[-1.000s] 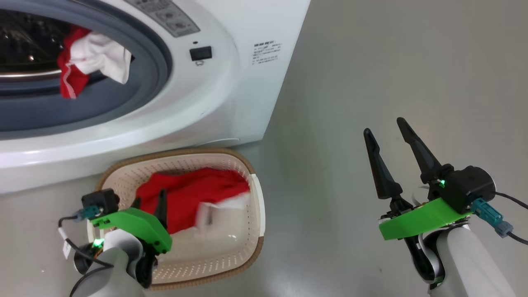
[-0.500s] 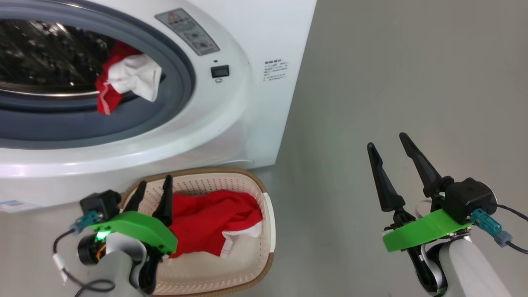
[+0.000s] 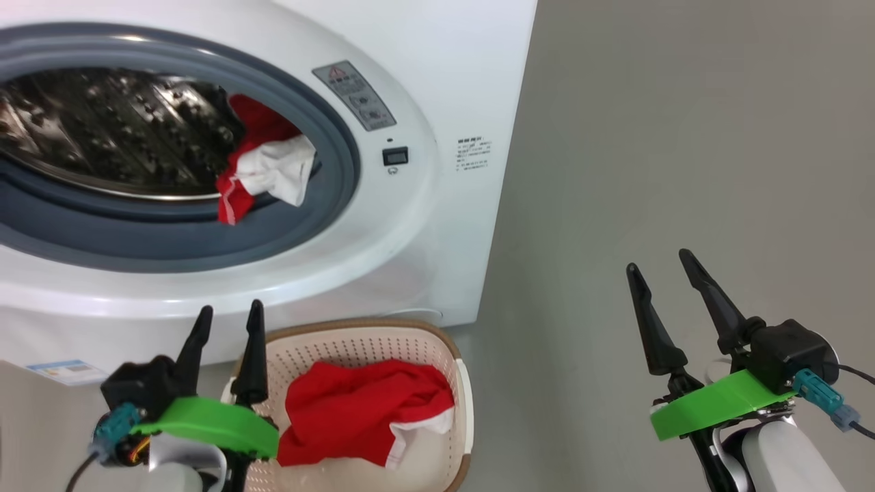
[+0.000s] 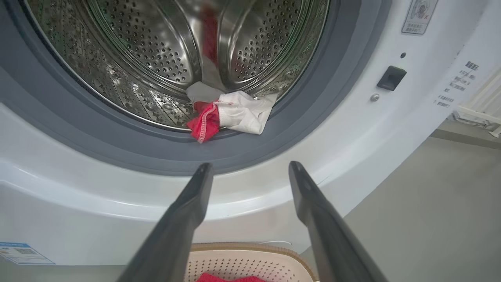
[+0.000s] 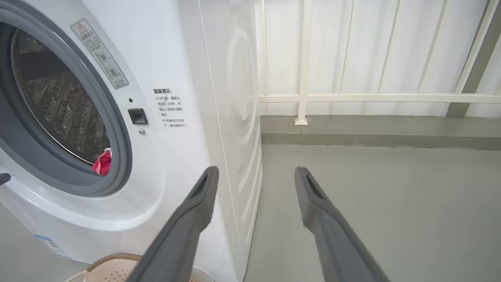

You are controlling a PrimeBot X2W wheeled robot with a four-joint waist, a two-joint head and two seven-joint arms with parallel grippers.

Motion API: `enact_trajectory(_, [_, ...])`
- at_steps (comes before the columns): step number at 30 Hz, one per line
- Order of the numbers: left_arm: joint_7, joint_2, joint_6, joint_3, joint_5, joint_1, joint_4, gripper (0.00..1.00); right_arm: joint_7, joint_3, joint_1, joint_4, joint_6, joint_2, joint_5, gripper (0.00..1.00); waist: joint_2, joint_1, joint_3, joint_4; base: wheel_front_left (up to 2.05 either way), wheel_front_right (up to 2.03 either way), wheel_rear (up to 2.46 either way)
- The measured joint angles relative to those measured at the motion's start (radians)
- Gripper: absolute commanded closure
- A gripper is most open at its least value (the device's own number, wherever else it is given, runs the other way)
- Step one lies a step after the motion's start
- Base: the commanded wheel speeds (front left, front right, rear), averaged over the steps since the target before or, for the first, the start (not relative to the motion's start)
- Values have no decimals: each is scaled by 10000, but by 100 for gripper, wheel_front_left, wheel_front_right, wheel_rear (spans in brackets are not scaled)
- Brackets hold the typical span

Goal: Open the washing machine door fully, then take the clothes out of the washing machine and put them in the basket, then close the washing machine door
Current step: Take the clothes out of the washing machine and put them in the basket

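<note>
**Fig. Red-and-white garment at the drum lip, dead ahead of the spread left gripper**

A red-and-white garment (image 3: 263, 171) lies bunched at the front lip of the drum (image 3: 116, 143), toward 4 o'clock on the round opening in the head view; its lower corner droops over the steel edge onto the grey rubber ring (image 3: 171, 242); the mouth of the washing machine (image 3: 424, 225) stands uncovered. In the left wrist view the bundle's long axis runs roughly 9-to-3 o'clock, across the finger gap. The left gripper (image 3: 230, 307), fingers wide apart and holding nothing, hovers before the machine's lower front; the garment lies at about 12 o'clock from its tips, apart from them, with the ring between. The right gripper (image 3: 659, 260), likewise spread and empty, hangs over the floor (image 3: 649, 137), well apart; the garment lies at about 10 o'clock from it; the left arm is judged the nearer and better aligned. The basket (image 3: 355, 326) sits at 6 o'clock below the opening, close against the machine's front, a second red garment (image 3: 355, 417) already in it; the left gripper stands at its 9 o'clock edge. Judgement: the coming reach runs up and forward along the left fingers' own line; the drooping corner offers the nearest hold.
</note>
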Motion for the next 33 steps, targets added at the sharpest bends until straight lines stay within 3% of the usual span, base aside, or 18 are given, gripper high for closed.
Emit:
enact_trajectory(11, [0,-67,-123,752,1043,1564,-1944,0,0,-328,655,-128,0,75,-249,0,0,0,-1010,89,0,0,0])
enact_trajectory(22, [0,-77,-207,1003,1402,2592,-2293,0,0,-614,1615,-395,0,77,-291,0,0,0,-1991,169,0,0,0])
enact_trajectory(33, [0,-79,-278,1070,1551,2755,-2222,0,0,-663,1642,-529,0,77,-291,0,0,0,-2083,203,0,0,0])
